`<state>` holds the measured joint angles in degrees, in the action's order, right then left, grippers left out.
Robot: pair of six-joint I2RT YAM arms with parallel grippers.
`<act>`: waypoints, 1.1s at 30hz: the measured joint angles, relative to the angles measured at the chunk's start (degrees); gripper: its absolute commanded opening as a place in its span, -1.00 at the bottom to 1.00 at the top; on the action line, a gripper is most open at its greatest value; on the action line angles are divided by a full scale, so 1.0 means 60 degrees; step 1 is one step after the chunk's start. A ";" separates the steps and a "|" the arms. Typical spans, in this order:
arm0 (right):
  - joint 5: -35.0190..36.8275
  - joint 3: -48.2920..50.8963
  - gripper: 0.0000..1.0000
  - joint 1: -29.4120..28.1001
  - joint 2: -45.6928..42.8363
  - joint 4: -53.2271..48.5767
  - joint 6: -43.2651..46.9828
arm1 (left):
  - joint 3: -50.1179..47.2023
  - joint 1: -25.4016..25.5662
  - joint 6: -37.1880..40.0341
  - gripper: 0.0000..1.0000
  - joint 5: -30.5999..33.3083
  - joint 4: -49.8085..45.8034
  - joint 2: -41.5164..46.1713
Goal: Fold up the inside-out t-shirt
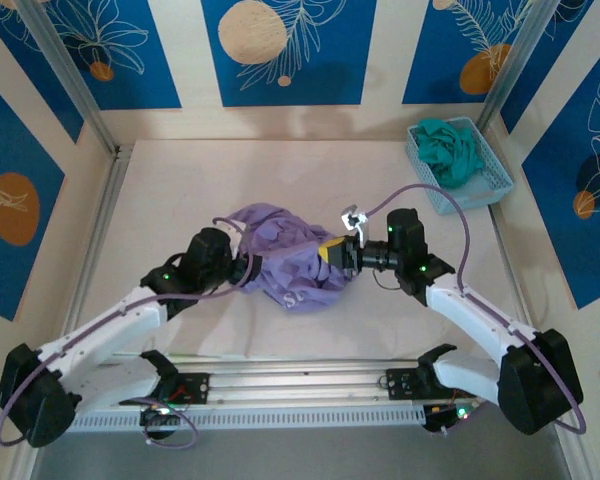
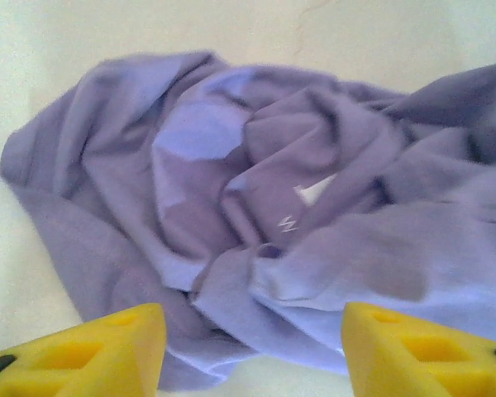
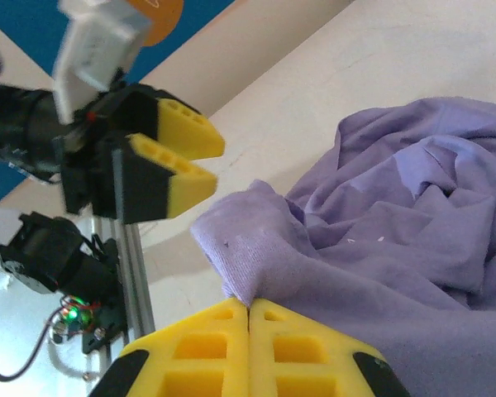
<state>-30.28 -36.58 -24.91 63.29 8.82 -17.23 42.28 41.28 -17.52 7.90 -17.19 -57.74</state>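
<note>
The inside-out t-shirt [image 1: 290, 255] is a crumpled lavender heap in the middle of the table. Its small white label [image 2: 314, 192] and faint white print [image 2: 288, 223] lie among the folds. My left gripper [image 2: 252, 351] is at the heap's left edge, its yellow fingers [image 2: 107, 347] spread wide, with loose fabric lying beyond their tips and nothing pinched. In the right wrist view the left gripper [image 3: 217, 164] hangs just above a raised fold. My right gripper [image 3: 248, 310] is shut on that fold of the t-shirt [image 3: 397, 215] at the heap's right side [image 1: 335, 255].
A light blue basket [image 1: 485, 190] holding a teal-green garment [image 1: 450, 150] stands at the back right. An aluminium rail [image 1: 300, 375] runs along the near edge by the arm bases. Panel walls close in the table on three sides.
</note>
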 measured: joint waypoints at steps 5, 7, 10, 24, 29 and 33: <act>-0.0029 -0.0637 -1.00 0.0000 0.0342 -0.0138 -0.0863 | 0.0477 0.1406 0.0098 0.21 0.0120 0.0084 0.0055; -0.0124 -0.0900 -1.00 0.0000 0.0550 -0.0197 -0.1155 | 0.0714 0.1840 0.0262 0.25 0.0164 0.0138 -0.0386; -0.0368 -0.1147 -1.00 0.0044 0.0718 -0.0259 -0.1512 | 0.1031 0.2065 0.0474 0.27 0.0321 0.0317 -0.1315; -0.1402 -0.1198 -1.00 0.0816 0.0747 -0.0106 -0.2535 | 0.1661 0.1599 0.1169 -0.85 -0.0288 0.1989 -0.4029; -0.0692 -0.1362 -0.92 0.0987 0.0758 -0.0882 -0.2291 | 0.1523 0.1118 0.1158 -1.00 -0.1963 0.2663 -0.3756; 0.0736 -0.2025 -0.64 0.0845 0.1111 -0.1829 -0.1581 | 0.0820 0.0251 0.0994 -1.00 -0.3887 0.3100 -0.2459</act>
<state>-25.87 -48.73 -19.84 69.95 -2.15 -26.72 47.20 42.78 -11.55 -15.42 1.41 -72.49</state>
